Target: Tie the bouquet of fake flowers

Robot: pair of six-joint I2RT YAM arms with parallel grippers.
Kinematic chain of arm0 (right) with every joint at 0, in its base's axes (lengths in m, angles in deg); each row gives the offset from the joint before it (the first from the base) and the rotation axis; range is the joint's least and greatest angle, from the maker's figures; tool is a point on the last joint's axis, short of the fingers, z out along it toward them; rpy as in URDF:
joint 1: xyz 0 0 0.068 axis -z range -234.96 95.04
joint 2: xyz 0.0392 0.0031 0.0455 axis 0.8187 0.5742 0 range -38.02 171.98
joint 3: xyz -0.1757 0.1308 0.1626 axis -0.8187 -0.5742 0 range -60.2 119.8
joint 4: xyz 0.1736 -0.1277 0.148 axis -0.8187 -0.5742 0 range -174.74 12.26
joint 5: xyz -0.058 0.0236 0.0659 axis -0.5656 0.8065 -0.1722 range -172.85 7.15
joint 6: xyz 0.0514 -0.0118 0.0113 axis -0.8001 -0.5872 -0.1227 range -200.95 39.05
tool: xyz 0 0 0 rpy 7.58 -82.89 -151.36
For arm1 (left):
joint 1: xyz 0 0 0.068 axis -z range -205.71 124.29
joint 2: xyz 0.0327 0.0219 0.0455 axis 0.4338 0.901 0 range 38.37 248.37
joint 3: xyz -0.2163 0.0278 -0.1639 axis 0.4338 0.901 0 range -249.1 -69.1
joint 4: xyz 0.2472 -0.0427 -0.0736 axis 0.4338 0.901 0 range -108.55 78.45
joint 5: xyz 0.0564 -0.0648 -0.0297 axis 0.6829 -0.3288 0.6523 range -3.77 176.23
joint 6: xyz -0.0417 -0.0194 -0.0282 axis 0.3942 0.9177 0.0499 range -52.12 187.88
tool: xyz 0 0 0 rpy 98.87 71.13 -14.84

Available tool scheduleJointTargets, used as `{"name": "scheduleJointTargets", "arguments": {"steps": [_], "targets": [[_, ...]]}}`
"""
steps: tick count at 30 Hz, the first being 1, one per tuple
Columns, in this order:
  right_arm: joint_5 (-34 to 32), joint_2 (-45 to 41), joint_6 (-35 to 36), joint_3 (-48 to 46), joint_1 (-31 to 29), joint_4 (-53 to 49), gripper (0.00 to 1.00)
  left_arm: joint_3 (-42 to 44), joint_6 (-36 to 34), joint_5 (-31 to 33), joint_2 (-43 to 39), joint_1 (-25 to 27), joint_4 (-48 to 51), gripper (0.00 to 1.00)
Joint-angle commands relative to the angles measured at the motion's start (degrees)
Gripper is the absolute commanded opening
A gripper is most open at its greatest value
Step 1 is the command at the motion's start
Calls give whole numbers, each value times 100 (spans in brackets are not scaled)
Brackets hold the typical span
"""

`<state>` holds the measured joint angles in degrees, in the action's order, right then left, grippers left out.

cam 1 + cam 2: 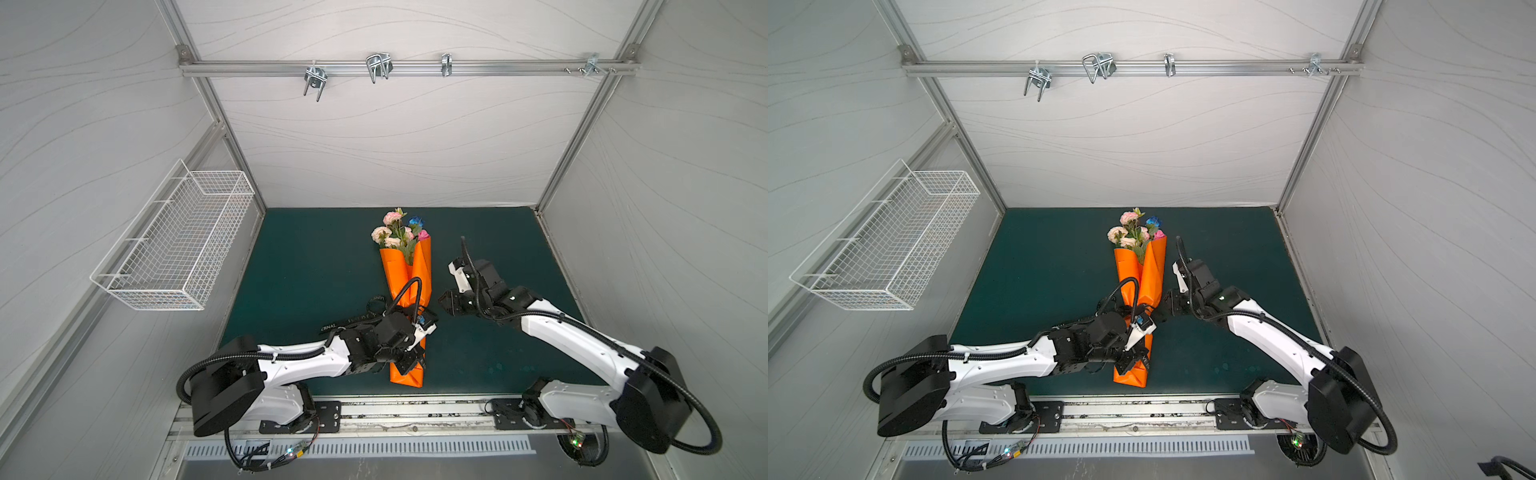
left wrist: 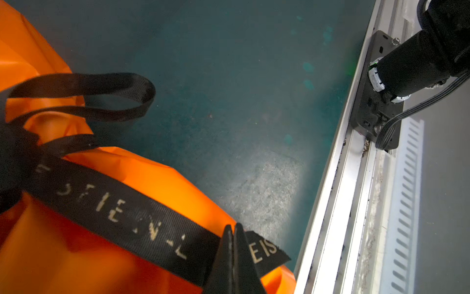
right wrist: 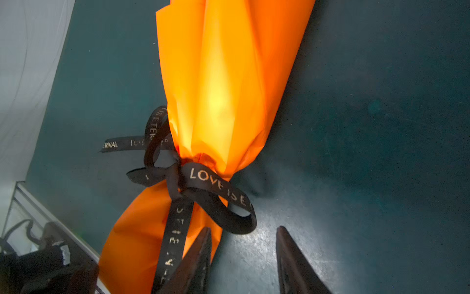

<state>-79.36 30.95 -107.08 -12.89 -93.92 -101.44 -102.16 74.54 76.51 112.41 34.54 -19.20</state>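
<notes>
bouquet of fake flowers [image 1: 398,232] sits inside the orange paper wrap [image 1: 409,270], blooms poking out of its far open end; wrap lies flat on the green mat [image 1: 316,257]; black ribbon [image 3: 203,178] tied in a bow round the wrap's pinched waist; left gripper [image 2: 234,230] over the wrap's near end, jaws clamped tight on one ribbon tail; right gripper [image 3: 243,231] just beside the wrap at the bow, jaws partway apart, gripping nothing
</notes>
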Motion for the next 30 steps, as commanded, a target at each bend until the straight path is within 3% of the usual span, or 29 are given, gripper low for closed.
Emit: {"name": "scheduleJointTargets", "arguments": {"steps": [1, 5, 12, 15, 30], "targets": [[159, 124, 96, 82, 70, -640, 46, -153, -5, -149, 15, -53, -69, 0], [767, 604, 810, 101, 41, -225, 45, -165, -28, -179, 12, -79, -15, 0], [-859, 767, 1200, -252, -619, 833, 44, -165, -17, -231, 27, -109, 20, 0], [-1089, 705, 1298, -267, -701, 1086, 45, -160, -24, -229, 6, -109, 28, 0], [-655, 1205, 2020, -327, -748, 1617, 44, -128, -24, -225, -70, -136, -15, 0]]}}
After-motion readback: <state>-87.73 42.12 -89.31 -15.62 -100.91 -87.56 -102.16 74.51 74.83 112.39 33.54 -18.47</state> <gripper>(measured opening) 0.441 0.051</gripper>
